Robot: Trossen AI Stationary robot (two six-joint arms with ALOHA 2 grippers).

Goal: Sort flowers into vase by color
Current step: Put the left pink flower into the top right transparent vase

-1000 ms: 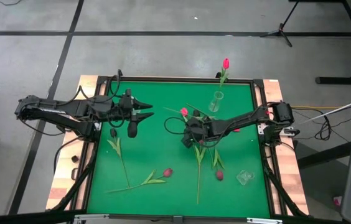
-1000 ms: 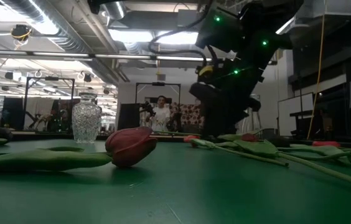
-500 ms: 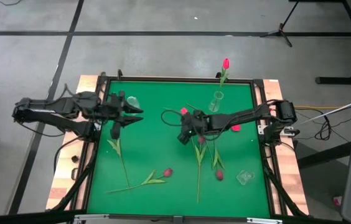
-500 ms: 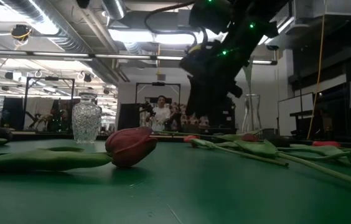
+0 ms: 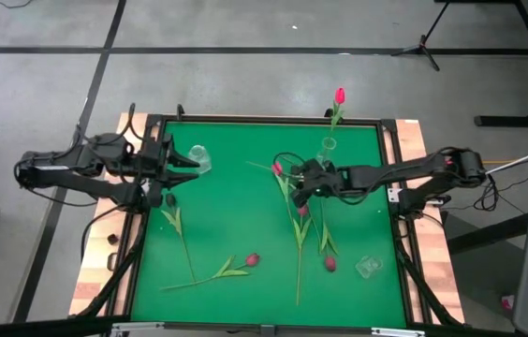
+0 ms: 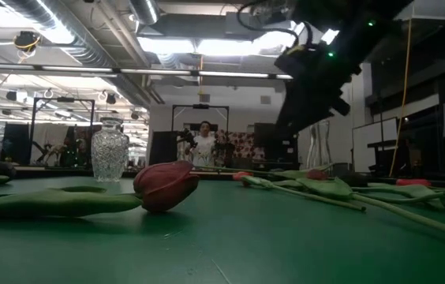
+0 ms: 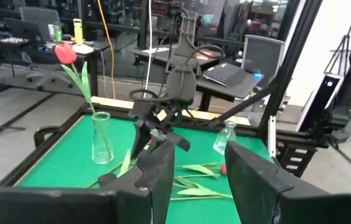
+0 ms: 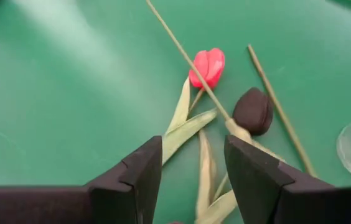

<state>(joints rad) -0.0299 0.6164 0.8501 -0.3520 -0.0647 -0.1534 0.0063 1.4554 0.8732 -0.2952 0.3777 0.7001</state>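
Both arms have shifted over the last second: the left gripper (image 5: 189, 167) has drawn back toward its own edge of the green felt-covered desk (image 5: 236, 225), and the right gripper (image 5: 294, 183) has risen a little near the middle. The right gripper hangs low with its fingers parted and nothing between them, over a bright pink tulip bud (image 8: 207, 66) and a dark maroon bud (image 8: 253, 111) whose thin stems cross just ahead of it, probably lining up a pick. The left gripper is partly open and empty, waiting beside a small clear glass vase lying near it (image 5: 199, 156). A slim clear glass vase (image 5: 327, 149) just beyond the right gripper already holds one red tulip (image 5: 339, 95), suggesting sorting has barely begun. More loose long-stemmed tulips (image 5: 250, 259) lie scattered nearer the front, away from both grippers. Grey concrete floor surrounds the desk; behind it are office chairs, monitors, and a distant person.
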